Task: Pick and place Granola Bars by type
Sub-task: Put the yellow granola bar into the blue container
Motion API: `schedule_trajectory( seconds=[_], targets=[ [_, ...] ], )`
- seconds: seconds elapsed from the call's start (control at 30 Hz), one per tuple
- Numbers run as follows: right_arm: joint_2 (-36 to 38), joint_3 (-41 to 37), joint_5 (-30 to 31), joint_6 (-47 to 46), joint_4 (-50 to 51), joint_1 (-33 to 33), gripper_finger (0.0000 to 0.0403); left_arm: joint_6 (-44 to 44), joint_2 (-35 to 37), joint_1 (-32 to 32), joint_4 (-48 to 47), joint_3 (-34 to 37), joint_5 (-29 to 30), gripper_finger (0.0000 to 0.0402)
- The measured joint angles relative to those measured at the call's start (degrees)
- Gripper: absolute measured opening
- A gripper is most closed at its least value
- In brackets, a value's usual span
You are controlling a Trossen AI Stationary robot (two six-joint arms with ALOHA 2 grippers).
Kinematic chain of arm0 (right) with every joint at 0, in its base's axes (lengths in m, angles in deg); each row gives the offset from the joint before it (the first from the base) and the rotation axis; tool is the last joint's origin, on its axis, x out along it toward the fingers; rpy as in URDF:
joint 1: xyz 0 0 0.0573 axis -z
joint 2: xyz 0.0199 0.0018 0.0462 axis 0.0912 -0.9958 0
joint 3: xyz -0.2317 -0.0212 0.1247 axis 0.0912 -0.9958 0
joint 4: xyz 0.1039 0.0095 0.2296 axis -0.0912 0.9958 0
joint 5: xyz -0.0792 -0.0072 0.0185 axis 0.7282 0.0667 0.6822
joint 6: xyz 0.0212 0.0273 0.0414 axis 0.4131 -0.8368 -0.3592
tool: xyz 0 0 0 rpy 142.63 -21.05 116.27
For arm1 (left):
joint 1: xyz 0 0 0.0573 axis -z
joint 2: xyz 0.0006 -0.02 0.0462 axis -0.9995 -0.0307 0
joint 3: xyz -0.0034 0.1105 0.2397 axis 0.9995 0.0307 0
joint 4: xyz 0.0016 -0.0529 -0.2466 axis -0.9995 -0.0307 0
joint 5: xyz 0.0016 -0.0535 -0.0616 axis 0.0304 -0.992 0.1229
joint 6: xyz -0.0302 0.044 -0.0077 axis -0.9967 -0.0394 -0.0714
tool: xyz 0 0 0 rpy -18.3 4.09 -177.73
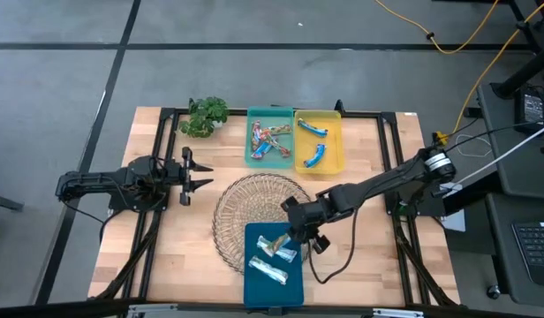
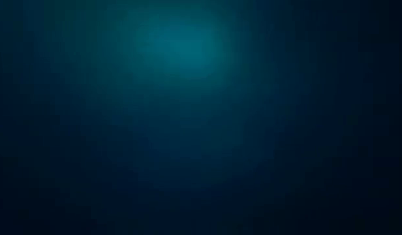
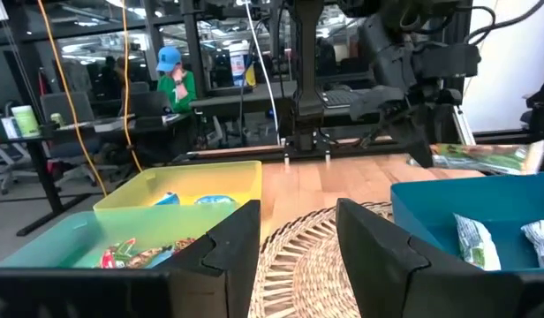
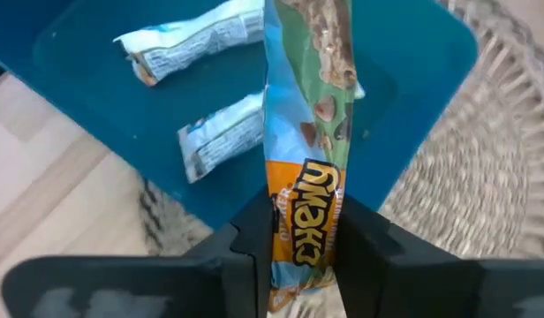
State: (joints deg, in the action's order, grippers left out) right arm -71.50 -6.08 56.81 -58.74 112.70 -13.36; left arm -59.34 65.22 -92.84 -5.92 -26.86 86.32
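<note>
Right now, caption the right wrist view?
Right tool holds a granola bar above the dark blue tray.

One green-and-orange granola bar [image 4: 309, 132] stands pinched between the right jaws, its long wrapper reaching out past them. Two silvery-white bars [image 4: 221, 132] lie flat beyond the jaws, just beside it and apart from each other.

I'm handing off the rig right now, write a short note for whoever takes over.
Right pincer: shut on a granola bar, held over the dark blue tray.
Left pincer: open, empty, waiting left of the wire basket.
Done: silvery white bars lie in the dark blue tray, red-orange bars in the green tray, blue bars in the yellow tray.
Left: set down the held bar. The basket looks empty. The low view is dark.
</note>
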Motion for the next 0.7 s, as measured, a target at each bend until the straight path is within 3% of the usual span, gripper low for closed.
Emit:
schedule_trajectory(
  seconds=[0.27, 0.7],
  targets=[
    [-3.40, 0.00, -2.52, 3.89, -7.97, 2.08, 0.0097, 0.00, 0.02, 0.00, 0.00, 0.00, -0.01, 0.0143],
    [-6.52, 0.01, -9.88, 0.02, -11.40, 2.63, 0.0097, 0.00, 0.02, 0.00, 0.00, 0.00, -0.02, 0.0143]
  ],
)
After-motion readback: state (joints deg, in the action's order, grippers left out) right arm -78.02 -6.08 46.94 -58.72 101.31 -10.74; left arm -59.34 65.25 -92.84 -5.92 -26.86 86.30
